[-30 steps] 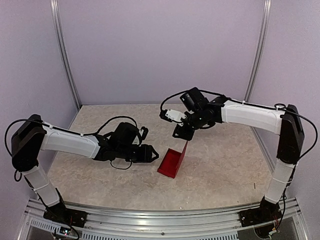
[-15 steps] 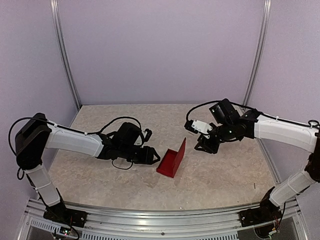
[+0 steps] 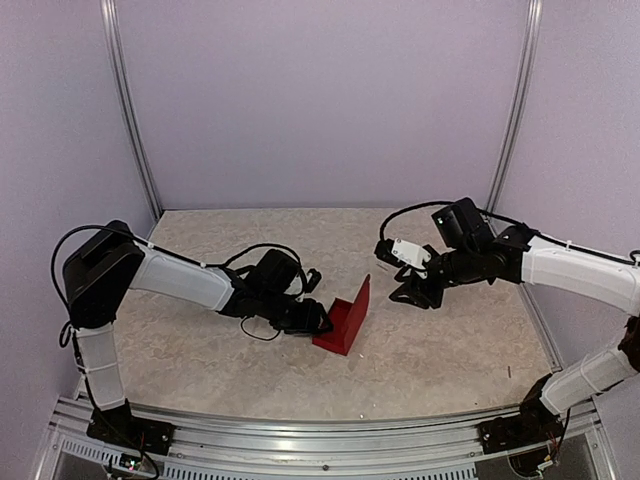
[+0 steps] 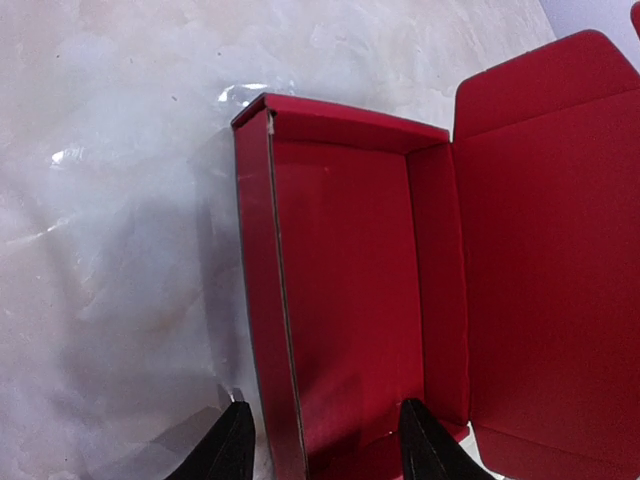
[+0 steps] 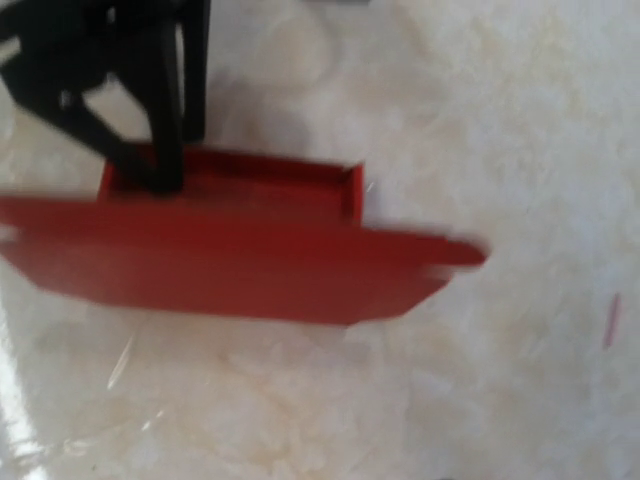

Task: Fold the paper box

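The red paper box (image 3: 343, 322) sits open near the middle of the worktop (image 3: 200, 250), lid upright. The left tool (image 4: 328, 448), jaws parted, straddles the box wall opposite the lid without clamping it. The right tool (image 3: 403, 293) hangs just right of the box, clear of it; it is open, but I cannot tell how far.

Lilac walls (image 3: 320, 100), marbled beige tabletop (image 3: 450, 345)

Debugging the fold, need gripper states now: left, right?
Left gripper: open, astride box wall.
Right gripper: off the box; open, how far cannot be told.
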`<action>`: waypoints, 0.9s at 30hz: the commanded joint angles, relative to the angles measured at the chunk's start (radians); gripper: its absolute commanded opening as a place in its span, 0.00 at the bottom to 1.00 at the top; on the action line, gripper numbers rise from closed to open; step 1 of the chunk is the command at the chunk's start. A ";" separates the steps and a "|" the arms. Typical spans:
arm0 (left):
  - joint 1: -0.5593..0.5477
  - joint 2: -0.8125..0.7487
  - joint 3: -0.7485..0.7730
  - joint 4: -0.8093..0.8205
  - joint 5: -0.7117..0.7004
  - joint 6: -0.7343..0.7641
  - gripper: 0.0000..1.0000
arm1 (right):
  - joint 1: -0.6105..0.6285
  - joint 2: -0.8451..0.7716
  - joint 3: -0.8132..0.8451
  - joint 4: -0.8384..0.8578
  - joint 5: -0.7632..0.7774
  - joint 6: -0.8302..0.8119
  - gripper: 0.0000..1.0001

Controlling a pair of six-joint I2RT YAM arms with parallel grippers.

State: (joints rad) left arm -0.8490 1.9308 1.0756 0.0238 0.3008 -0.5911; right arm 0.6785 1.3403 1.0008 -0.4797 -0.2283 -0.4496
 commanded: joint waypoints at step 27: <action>-0.033 -0.211 -0.055 0.043 -0.022 0.045 0.45 | 0.028 -0.119 0.023 -0.110 -0.069 -0.417 0.48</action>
State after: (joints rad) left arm -0.8845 1.7885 1.1030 0.1318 0.3859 -0.5632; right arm 0.6533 1.1809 0.9855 -0.5030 -0.2729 -0.6567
